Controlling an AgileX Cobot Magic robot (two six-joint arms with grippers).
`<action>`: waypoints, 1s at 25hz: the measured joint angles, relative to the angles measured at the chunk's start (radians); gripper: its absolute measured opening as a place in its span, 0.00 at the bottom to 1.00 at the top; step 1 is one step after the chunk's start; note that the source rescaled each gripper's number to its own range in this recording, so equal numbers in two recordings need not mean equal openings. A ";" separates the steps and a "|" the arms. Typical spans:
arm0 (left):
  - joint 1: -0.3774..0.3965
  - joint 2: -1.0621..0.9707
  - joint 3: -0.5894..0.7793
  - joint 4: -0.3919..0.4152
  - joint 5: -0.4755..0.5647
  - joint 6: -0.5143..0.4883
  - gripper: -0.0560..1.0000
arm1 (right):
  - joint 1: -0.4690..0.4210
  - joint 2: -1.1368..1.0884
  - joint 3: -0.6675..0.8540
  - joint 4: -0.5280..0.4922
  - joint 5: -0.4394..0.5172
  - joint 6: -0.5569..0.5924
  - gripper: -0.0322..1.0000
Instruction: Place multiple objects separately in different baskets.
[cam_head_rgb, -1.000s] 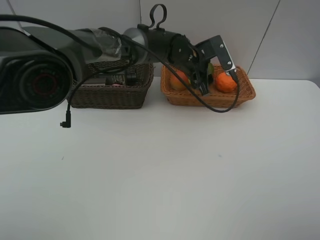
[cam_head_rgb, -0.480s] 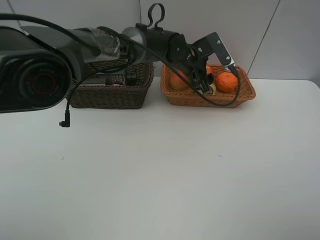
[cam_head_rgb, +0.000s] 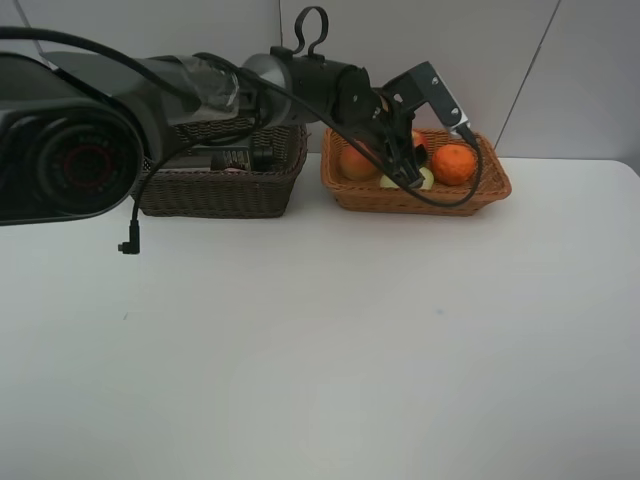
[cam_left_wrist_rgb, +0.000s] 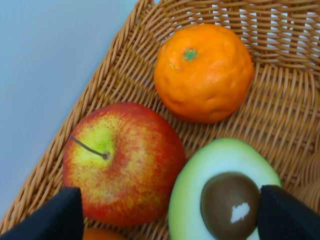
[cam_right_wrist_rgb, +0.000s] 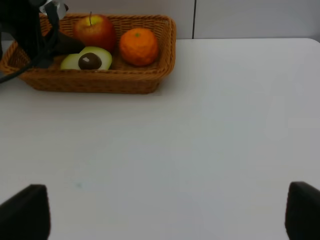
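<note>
The left pincer (cam_left_wrist_rgb: 165, 212) hangs open inside the light basket (cam_head_rgb: 490, 190) at the back edge of the worktop (cam_head_rgb: 320, 350), gripping nothing. Directly under it lie the avocado half (cam_left_wrist_rgb: 222, 192), cut face up with the pit showing, and the apple (cam_left_wrist_rgb: 125, 162) touching it; the tangerine (cam_left_wrist_rgb: 204, 72) sits just beyond, nearer the far wall of the basket. I can see no fruit left out on the worktop. The right pincer (cam_right_wrist_rgb: 165, 212) is open too, over bare worktop well apart from both baskets. The dark basket (cam_head_rgb: 225, 190) stands just beside the light one, holding a dark bottle (cam_head_rgb: 240, 158). The left arm looks free to lift straight up.
</note>
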 joint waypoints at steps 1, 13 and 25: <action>0.000 0.000 0.000 0.000 0.000 -0.003 0.93 | 0.000 0.000 0.000 0.000 0.000 0.000 1.00; 0.000 -0.100 0.000 0.000 0.146 -0.088 0.93 | 0.000 0.000 0.000 0.000 0.000 0.000 1.00; 0.002 -0.307 0.000 0.138 0.589 -0.372 0.93 | 0.000 0.000 0.000 0.000 0.000 0.000 1.00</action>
